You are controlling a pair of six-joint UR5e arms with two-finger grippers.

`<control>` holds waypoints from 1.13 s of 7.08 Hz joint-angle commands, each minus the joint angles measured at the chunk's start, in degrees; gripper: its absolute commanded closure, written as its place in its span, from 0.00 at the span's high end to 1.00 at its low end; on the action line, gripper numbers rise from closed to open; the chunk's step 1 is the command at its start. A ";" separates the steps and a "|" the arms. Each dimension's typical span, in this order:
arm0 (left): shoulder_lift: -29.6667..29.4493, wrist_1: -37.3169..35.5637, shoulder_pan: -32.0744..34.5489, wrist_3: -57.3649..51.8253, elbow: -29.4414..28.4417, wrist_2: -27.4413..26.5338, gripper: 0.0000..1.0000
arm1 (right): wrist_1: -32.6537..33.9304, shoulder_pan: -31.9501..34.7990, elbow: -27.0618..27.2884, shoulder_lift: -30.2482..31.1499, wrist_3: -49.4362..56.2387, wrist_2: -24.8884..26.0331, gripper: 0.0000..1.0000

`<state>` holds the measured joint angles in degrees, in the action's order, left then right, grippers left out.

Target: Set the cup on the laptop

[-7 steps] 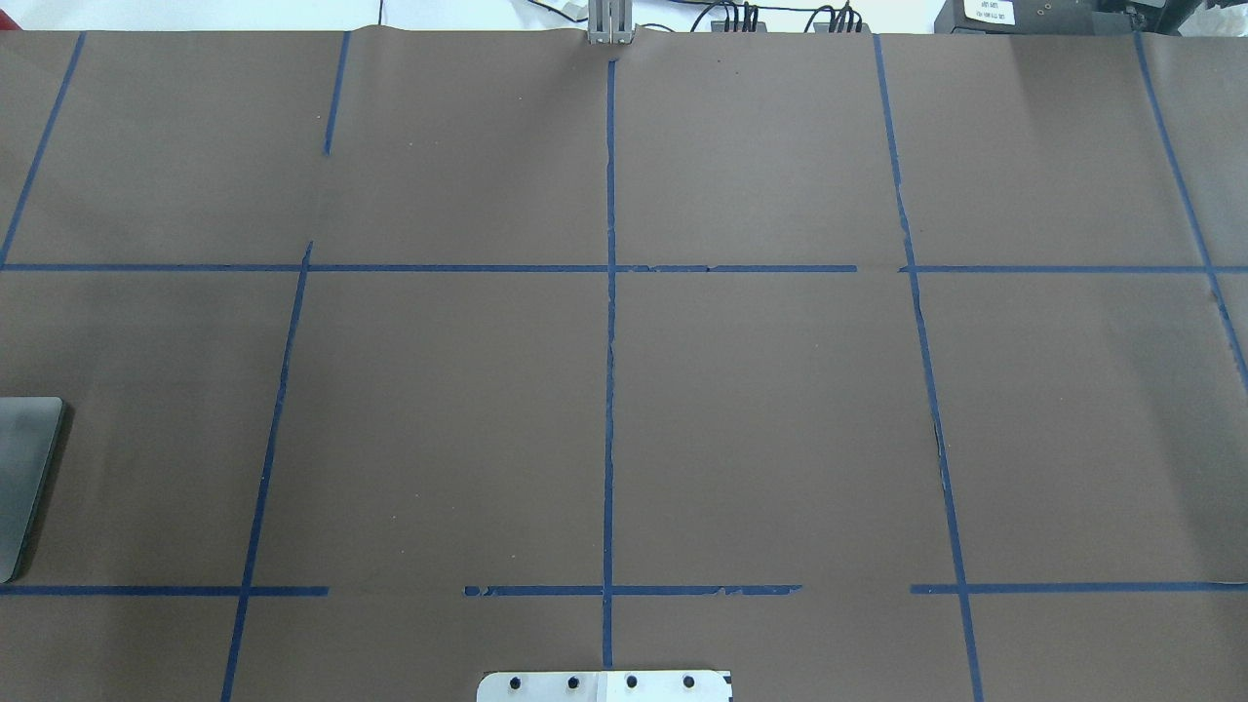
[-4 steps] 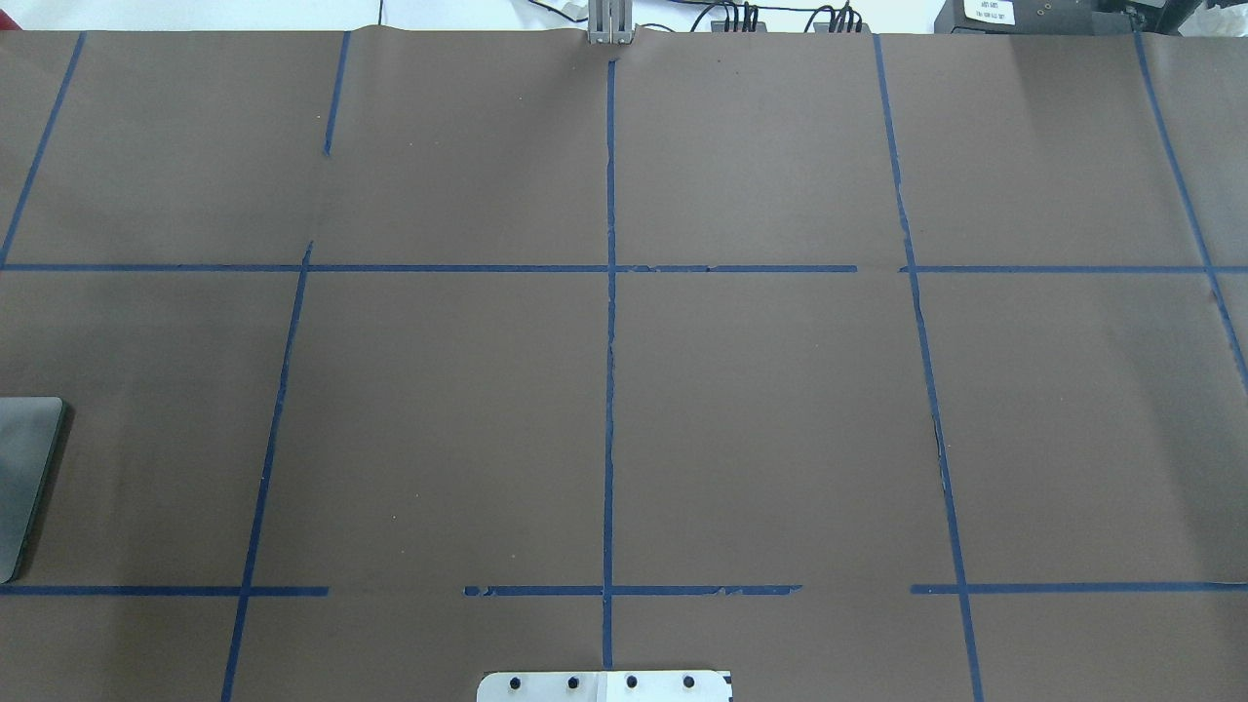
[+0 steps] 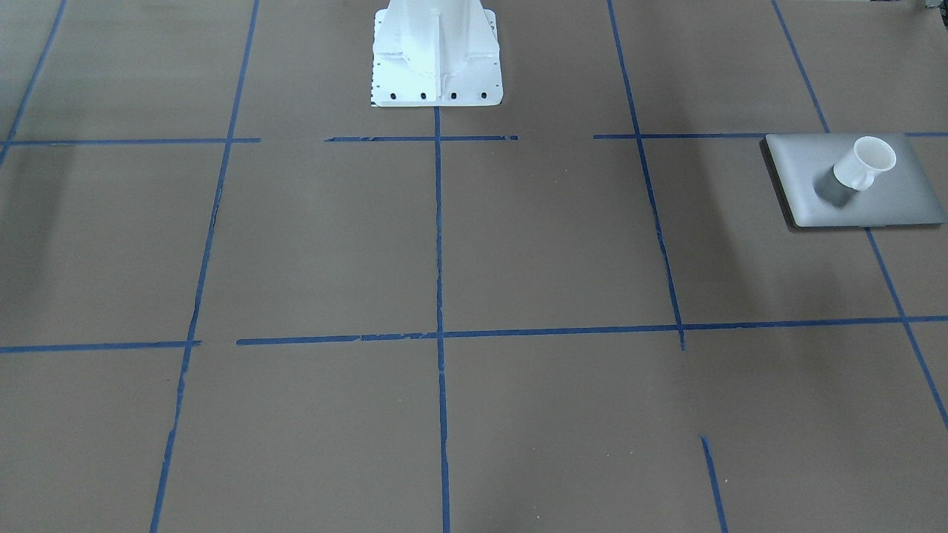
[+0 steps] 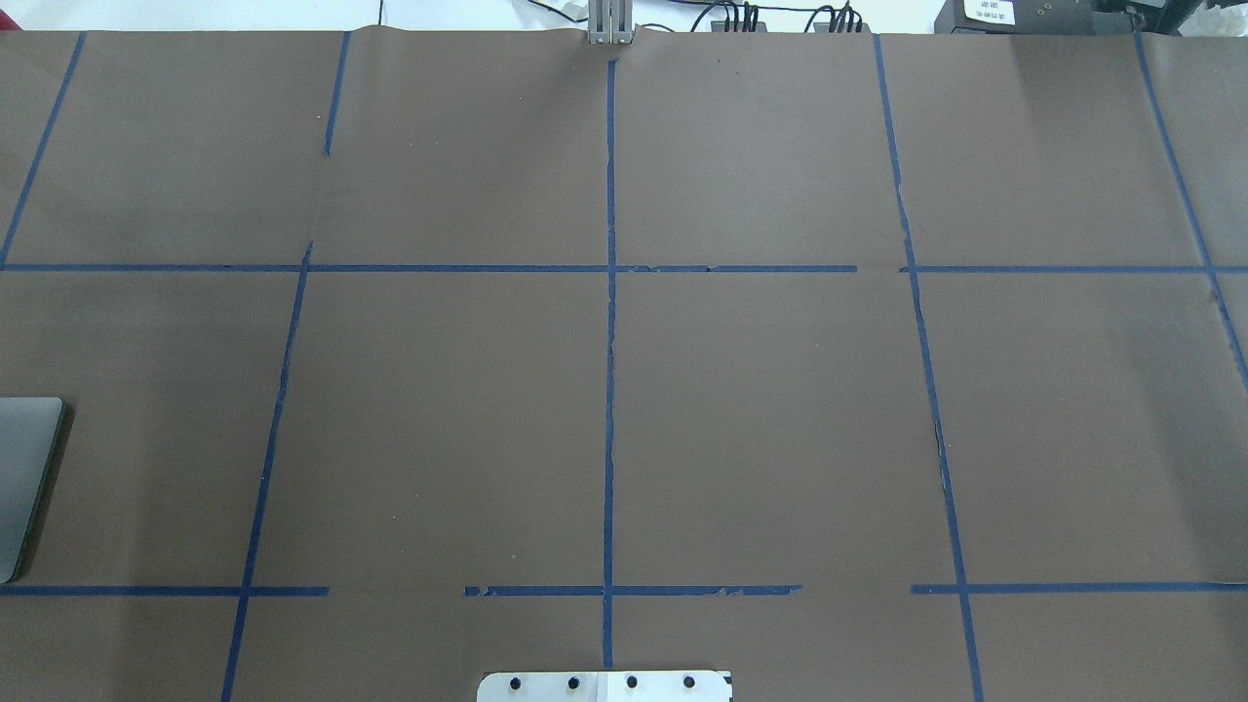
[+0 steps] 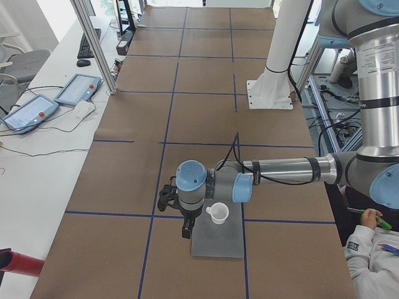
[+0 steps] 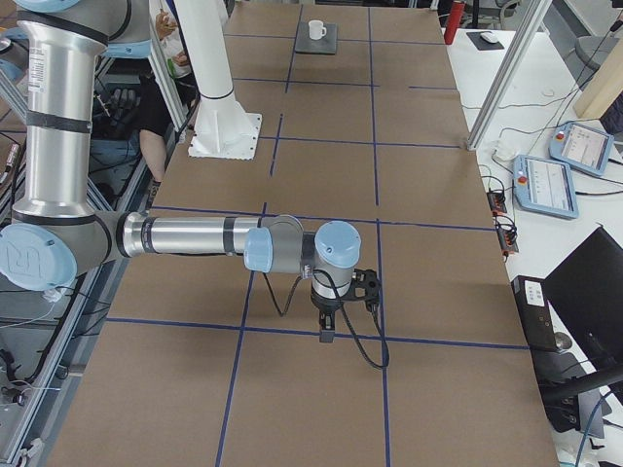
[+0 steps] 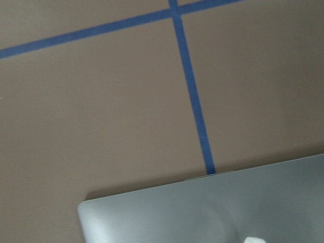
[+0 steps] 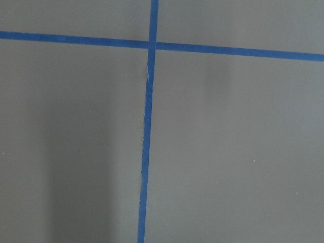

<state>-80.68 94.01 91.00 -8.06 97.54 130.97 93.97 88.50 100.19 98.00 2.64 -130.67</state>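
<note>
The small white cup [image 3: 863, 164] stands upright on the silver-grey laptop [image 3: 881, 203], free of any gripper. Both also show in the exterior left view, the cup [image 5: 217, 213] on the laptop [image 5: 219, 243]. The left gripper [image 5: 185, 232] hangs just beside the cup, over the laptop's edge, apart from it; I cannot tell whether it is open or shut. The left wrist view shows the laptop lid [image 7: 192, 212] and a sliver of the cup [image 7: 255, 239]. The right gripper [image 6: 326, 333] hovers over bare brown table far from the cup [image 6: 316, 30]; I cannot tell its state.
The white bolted pedestal base [image 3: 437, 74] stands at the robot's side of the table. Blue tape lines grid the brown table cover [image 4: 780, 409]. Only a corner of the laptop [image 4: 24, 478] shows in the overhead view. Teach pendants [image 5: 75, 93] lie off the table.
The laptop's corner in the overhead view has grown lighter, as a shadow has left it. The left gripper has risen and moved sideways.
</note>
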 commanded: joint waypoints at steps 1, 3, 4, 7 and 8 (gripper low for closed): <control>-3.95 -10.75 2.60 -3.86 3.00 0.17 1.00 | -0.02 0.00 0.00 -0.09 0.00 -0.02 1.00; -4.13 -10.25 2.52 -3.63 1.00 0.52 1.00 | -0.02 0.00 0.00 0.00 0.00 -0.02 1.00; -4.22 -10.33 2.52 -3.54 1.07 0.52 1.00 | -0.02 0.00 0.00 0.00 0.00 -0.02 1.00; -4.22 -10.34 2.52 -3.54 1.07 0.78 1.00 | -0.02 0.00 0.00 0.00 0.00 -0.02 1.00; -4.22 -10.42 2.52 -3.54 0.99 0.96 1.00 | -0.02 0.00 0.00 -0.09 0.00 -0.02 1.00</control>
<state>-84.90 83.65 93.51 -11.62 98.57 131.72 93.96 88.51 100.20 97.98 2.64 -130.69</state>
